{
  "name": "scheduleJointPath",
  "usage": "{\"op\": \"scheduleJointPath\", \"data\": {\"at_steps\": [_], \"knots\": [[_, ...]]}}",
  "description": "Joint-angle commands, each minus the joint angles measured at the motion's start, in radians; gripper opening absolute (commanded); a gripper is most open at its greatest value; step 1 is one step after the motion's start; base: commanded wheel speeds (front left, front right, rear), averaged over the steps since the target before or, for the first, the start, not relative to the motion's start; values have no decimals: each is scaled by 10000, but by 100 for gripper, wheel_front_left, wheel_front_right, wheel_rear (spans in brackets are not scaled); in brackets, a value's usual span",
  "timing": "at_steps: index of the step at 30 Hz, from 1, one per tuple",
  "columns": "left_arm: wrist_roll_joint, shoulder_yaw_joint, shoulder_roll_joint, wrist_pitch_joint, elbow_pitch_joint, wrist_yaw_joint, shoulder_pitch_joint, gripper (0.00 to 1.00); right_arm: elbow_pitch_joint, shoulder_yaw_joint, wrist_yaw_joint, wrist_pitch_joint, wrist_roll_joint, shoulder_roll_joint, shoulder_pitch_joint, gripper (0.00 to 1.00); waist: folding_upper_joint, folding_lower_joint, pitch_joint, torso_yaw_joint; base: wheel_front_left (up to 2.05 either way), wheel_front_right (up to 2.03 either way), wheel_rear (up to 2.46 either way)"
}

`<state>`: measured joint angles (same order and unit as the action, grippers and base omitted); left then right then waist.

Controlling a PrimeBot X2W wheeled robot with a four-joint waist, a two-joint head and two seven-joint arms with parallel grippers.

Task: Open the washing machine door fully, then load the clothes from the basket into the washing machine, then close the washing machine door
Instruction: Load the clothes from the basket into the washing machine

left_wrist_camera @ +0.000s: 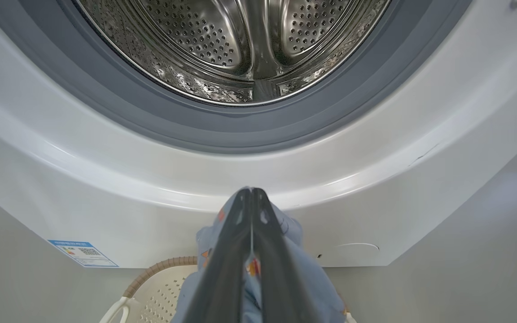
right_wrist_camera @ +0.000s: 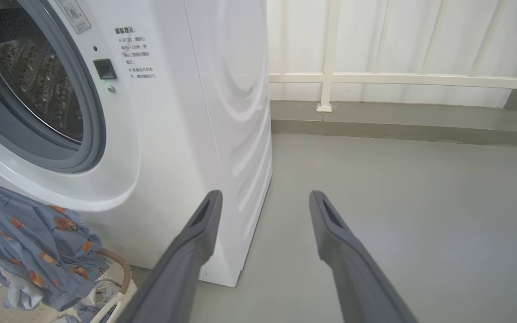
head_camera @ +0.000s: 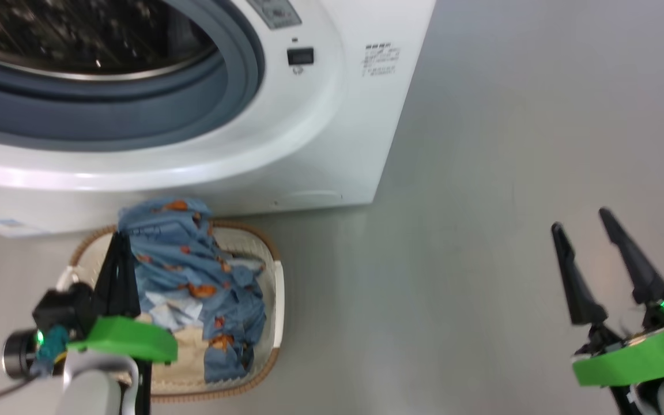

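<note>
Blue clothes (head_camera: 193, 271) half-bury the basket (head_camera: 278, 300) — left pincer (head_camera: 117, 234) clamped on them, right pincer (head_camera: 580, 220) spread apart.

The white front-loading washing machine (head_camera: 320, 127) stands on the floor with its round mouth uncovered, a grey rubber seal (left_wrist_camera: 258, 130) ringing the perforated steel drum (left_wrist_camera: 222, 40). A blue sticker (left_wrist_camera: 83, 253) sits low on its front. Just in front lies the cream perforated basket (head_camera: 278, 288) with a brown woven rim. Light blue clothes (head_camera: 193, 259) with orange figures rise out of it. Their top bunch is pinched in the closed left gripper (head_camera: 117, 236) below the mouth's lip, and the rest trails into the basket.
</note>
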<state>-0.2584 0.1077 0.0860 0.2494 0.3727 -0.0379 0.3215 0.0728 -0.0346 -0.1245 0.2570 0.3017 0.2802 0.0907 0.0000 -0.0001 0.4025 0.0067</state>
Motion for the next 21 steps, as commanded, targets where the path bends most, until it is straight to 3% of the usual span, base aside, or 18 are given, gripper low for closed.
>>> {"op": "scheduleJointPath", "data": {"at_steps": [1,10,21], "knots": [[142,-355,189,123,-438,49,-305,0,179,-257,-62,48,-64,65,-266,100,0,1,-719,3,0,0,0],[440,-489,141,124,-1919,83,-1845,0,-2,-363,-62,48,-165,-449,-890,100,0,1,-1930,-116,0,0,0],[444,-427,152,119,-2660,83,-3198,0,-83,-572,-62,48,-307,-777,-1565,100,0,1,-2961,-139,0,0,0]]}}
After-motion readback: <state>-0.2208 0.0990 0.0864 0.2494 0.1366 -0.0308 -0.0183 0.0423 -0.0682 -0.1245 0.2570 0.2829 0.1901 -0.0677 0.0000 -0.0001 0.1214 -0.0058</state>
